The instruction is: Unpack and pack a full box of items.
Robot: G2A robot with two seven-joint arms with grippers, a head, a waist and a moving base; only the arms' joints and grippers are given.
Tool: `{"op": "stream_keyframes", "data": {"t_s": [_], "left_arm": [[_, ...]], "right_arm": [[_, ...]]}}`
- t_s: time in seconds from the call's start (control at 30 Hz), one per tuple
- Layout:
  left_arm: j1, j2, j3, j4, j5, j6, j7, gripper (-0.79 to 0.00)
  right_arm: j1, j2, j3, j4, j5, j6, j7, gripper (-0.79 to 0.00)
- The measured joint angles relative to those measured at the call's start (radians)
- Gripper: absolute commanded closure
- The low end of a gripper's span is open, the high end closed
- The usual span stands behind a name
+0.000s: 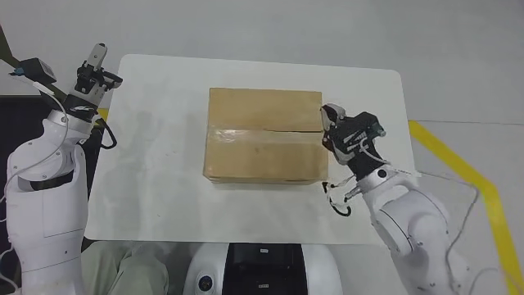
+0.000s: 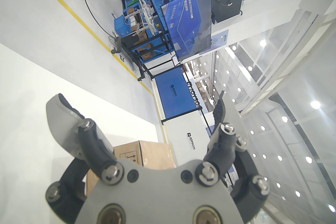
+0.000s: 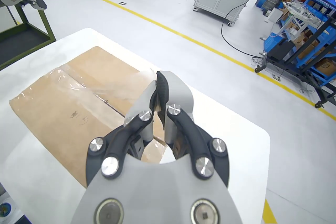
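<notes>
— One brown cardboard box (image 1: 264, 135) is all that sits on the white counter (image 1: 164, 180), right?
— Yes, near the middle, flaps down, its long sides running left to right as the robot faces it.
— Sealed?
— A strip of clear tape (image 3: 86, 88) lies along the centre seam, wrinkled and shiny. At the box's right end it stands off the cardboard and stretches up to the right hand (image 3: 157, 83).
— So that hand has it?
— Its two fingers are pressed together with the tape's end pinched between them (a tan scrap shows in the pinch too; I can't tell what it is). The hand sits just over the box's right edge, at the seam.
— And the left hand (image 1: 98, 52)?
— Well apart from the box, raised by the counter's far left corner, fingers spread wide with nothing between them.
— Any marks on the box?
— A small pen scribble on the near flap, too small to make out.
— Around the counter?
— A green metal cart (image 3: 26, 33) stands on the floor beyond the left side, and a yellow line (image 3: 183, 36) crosses the pale floor.
</notes>
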Motion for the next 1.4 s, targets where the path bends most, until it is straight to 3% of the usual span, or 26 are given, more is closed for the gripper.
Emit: {"op": "stream_keyframes", "data": {"t_s": [0.3,0.77,1.4], "left_arm": [[0.0,0.0,0.0,0.0,0.0,0.0,0.0,-0.785],[0.0,0.0,0.0,0.0,0.0,0.0,0.0,-0.785],[0.0,0.0,0.0,0.0,0.0,0.0,0.0,-0.785]], "right_arm": [[0.035,-0.005,-0.013,0.104,0.021,0.02,0.058,0.0],[-0.035,-0.004,0.007,0.11,-0.005,0.085,0.105,0.0],[-0.012,-0.011,0.0,0.204,-0.028,0.13,0.126,0.0]]}}
